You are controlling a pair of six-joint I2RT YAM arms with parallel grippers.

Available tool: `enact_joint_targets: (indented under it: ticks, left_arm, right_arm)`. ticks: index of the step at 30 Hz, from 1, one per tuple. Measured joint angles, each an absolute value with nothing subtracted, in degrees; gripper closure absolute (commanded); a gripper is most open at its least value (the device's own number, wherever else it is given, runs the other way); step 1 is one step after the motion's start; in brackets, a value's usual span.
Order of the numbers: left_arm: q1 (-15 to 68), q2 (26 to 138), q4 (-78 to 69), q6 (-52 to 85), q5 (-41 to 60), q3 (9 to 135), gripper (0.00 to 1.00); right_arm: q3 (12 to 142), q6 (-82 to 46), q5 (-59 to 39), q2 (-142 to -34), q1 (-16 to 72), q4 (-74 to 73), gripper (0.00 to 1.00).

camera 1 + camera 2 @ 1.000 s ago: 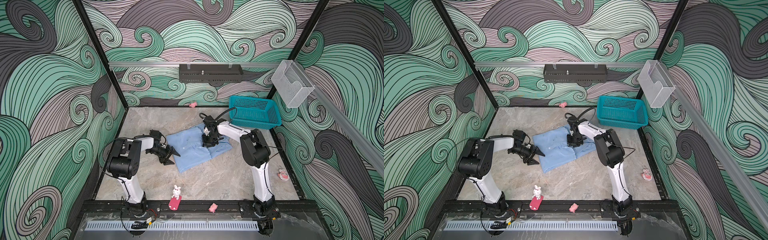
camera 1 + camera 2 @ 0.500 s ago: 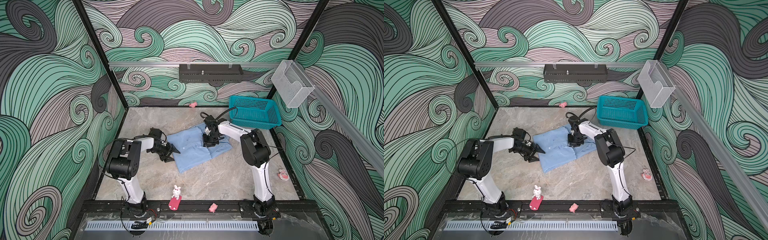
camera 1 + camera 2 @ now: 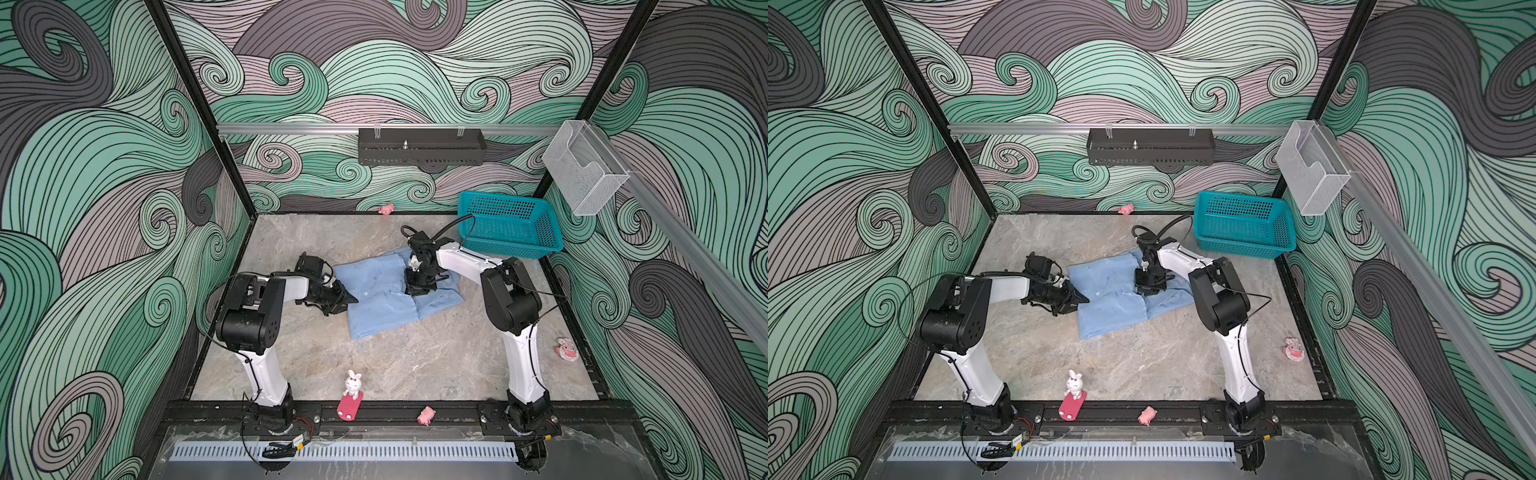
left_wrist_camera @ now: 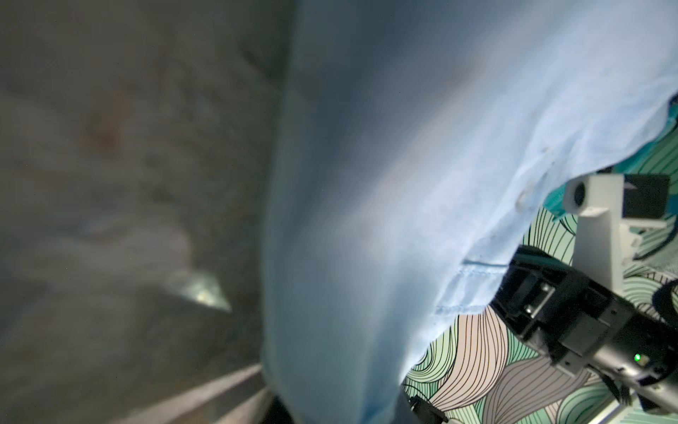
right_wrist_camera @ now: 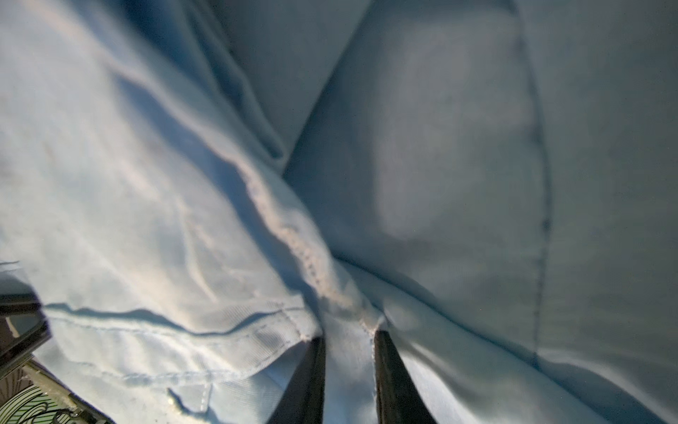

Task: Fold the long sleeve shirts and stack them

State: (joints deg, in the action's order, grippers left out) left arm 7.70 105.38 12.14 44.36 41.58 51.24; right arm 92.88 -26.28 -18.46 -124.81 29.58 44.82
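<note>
A: Where is the shirt (image 3: 382,299) lying?

B: It is lying flat on the table (image 3: 374,361), between the two arms. It is a rough light blue rectangle, with one panel already overlapping the other. The teal basket (image 3: 507,226) is sitting behind it near the far right corner, clear of the cloth.

A: What is the left gripper (image 3: 350,298) doing?

B: It is reaching in low from the side, with its tips meeting in a point right on the shirt's left edge. In the left wrist view the cloth is running down to where the jaws sit, so I am logging it as clenched on that edge. The fingers themselves are not showing there.

A: And the right gripper (image 5: 348,367)?

B: It is standing nearly upright over the middle of the shirt. In the right wrist view its two dark fingers (image 5: 310,381) are squeezing a raised ridge of stitched seam between them, so it is grasping cloth.

A: Why are there two holds?

B: My reading is that the centre pinch is acting as an anchor or fold line, while the edge pinch is giving the left arm a flap to carry over. A low sideways approach is probably needed to get under a thin hem.

A: Is there a risk?

B: The centre pinch may be gathering more than one layer, which could drag the finished fold open.
</note>
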Motion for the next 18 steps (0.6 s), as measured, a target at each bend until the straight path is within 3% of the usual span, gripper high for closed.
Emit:
enact_joint_targets:
  ticks: [4,11,18]
  left_arm:
    - [7.68,104.31,15.09,42.94,37.10,52.14,1.00]
    - [6.74,100.99,33.15,37.39,21.74,59.68,1.00]
    - [5.76,100.64,50.24,31.33,7.81,71.83,1.00]
  right_arm:
    - [90.61,-28.40,-20.53,-123.70,30.46,42.17,0.77]
    - [86.41,-32.45,-23.18,-120.81,34.63,36.53,0.75]
    - [82.21,-35.90,-23.59,-111.24,38.20,27.99,0.75]
